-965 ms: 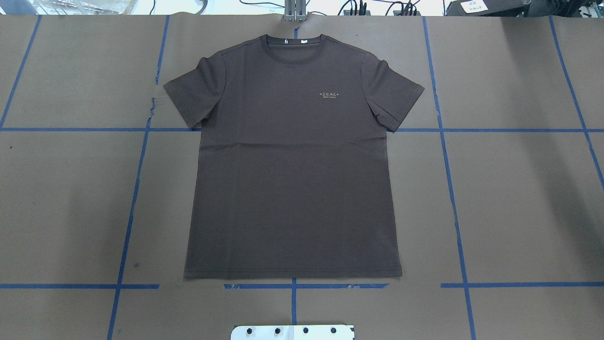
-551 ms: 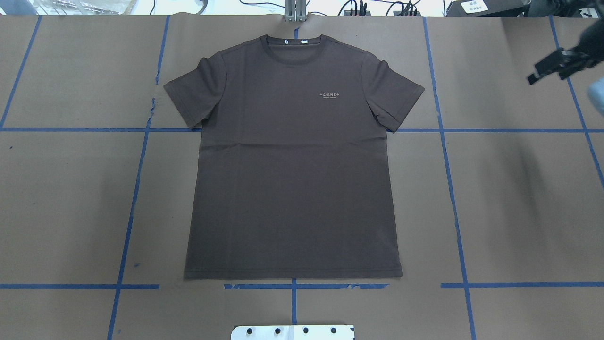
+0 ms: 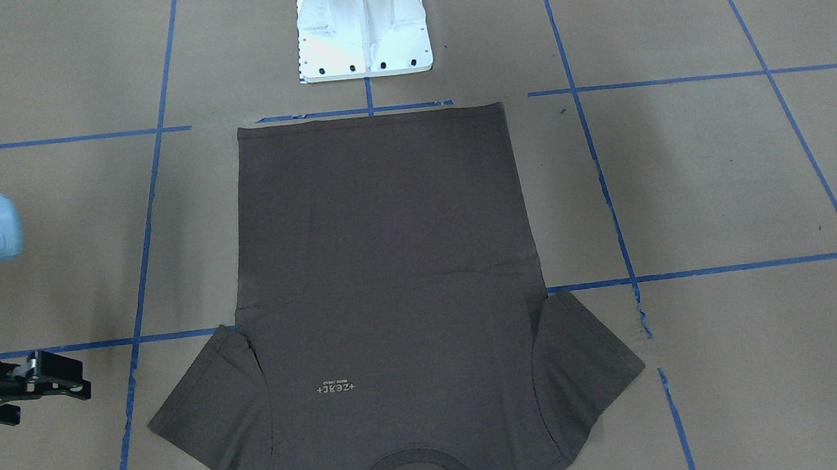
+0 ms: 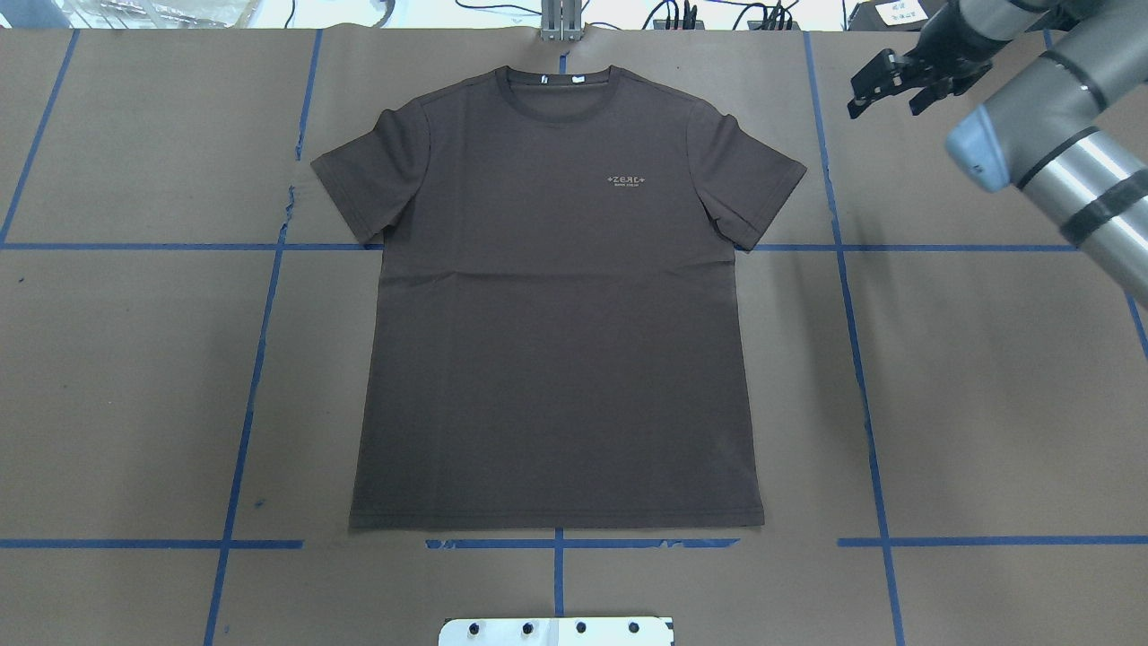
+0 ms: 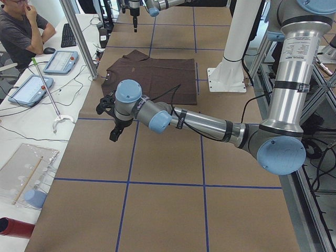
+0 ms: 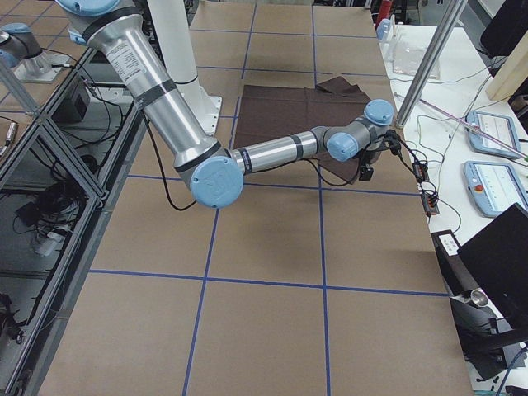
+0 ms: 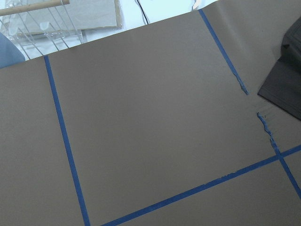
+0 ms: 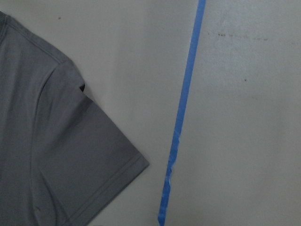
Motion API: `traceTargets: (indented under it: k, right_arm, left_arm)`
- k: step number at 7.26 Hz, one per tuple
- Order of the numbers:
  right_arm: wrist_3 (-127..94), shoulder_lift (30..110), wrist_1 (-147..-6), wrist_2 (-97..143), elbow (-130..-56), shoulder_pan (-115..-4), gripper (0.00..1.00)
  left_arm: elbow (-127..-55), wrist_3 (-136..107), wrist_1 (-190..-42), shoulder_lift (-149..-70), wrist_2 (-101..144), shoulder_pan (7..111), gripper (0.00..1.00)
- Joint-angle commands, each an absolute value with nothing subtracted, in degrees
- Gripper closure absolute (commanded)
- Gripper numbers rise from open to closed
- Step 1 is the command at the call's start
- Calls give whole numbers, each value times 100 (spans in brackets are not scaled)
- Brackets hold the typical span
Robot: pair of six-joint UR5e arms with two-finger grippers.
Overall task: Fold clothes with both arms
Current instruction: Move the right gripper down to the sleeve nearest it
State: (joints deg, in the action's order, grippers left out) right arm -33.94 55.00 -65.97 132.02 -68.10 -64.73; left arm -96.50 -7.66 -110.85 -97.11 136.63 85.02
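The table (image 4: pixel 987 404), covered with brown paper and blue tape lines, carries the shirt (image 4: pixel 556 314) in its middle. It lies flat and face up, with the hem towards the robot and the collar on the far side, and no fold is made yet.

The right arm (image 4: pixel 1049 135) was not in the overhead view a second ago. Now it reaches over the far right part of the table. The left arm (image 5: pixel 205 123) is stretched out on its own side, well apart from the shirt.

The right gripper (image 4: pixel 886 94) hangs near the right sleeve (image 4: pixel 753 179) with its fingers apart and holds nothing. The left gripper (image 5: pixel 112 122) has its fingers apart too.

I judge this as the approach to the first grasp.
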Motion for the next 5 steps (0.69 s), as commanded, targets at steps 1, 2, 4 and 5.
traceTargets:
  k: [1, 2, 4, 5]
  right_arm:
    - [-4583, 5213, -5810, 12439, -6267, -5865, 1]
    - [-4753, 5212, -5836, 12210, -6240, -5662, 1]
    - [-4755, 5142, -5818, 12006, -6030, -5520, 2]
    - [-4746, 5002, -5818, 12006, -5812, -5520, 3]
  left_arm:
    - [-9615, -773, -11101, -9712, 13676, 8499, 0]
    - [-9598, -765, -11109, -9712, 13684, 8499, 0]
    - [-9606, -765, -11109, -9712, 13684, 8499, 0]
    - [-9589, -773, -11109, -9721, 13685, 8499, 0]
